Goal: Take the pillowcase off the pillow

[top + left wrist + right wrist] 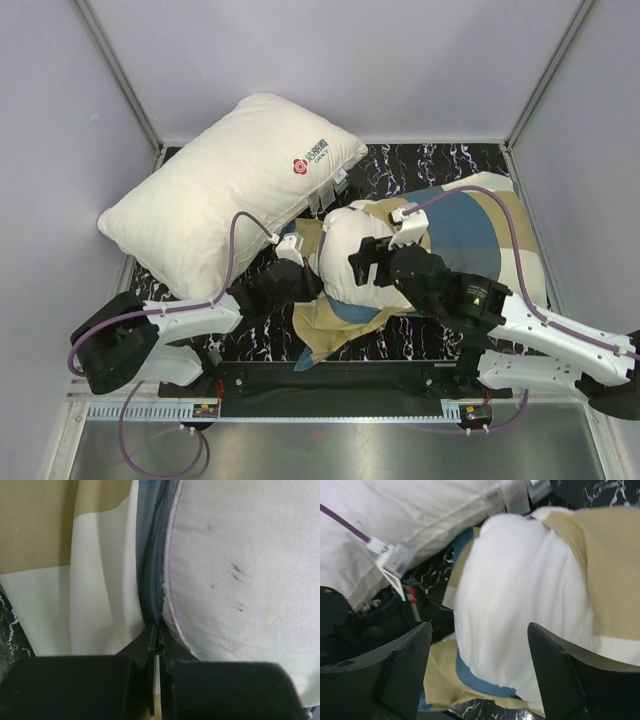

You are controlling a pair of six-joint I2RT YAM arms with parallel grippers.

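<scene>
From above, one bare end of the pillow (350,255) bulges from the checked pillowcase (470,235) on the desk (400,160), beside a logo pillow (215,190). In the left wrist view, the left hand (157,630) is pinched closed on the pillowcase edge, right against the pillow. In the right wrist view, the right hand (480,630) gapes open before that bare end.

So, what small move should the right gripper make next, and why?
Probably move the open right gripper to the pillowcase edge by the left gripper: its open jaws hover above the bare end, while the left gripper is shut on the edge of the checked teal, tan and cream fabric pillowcase.
</scene>
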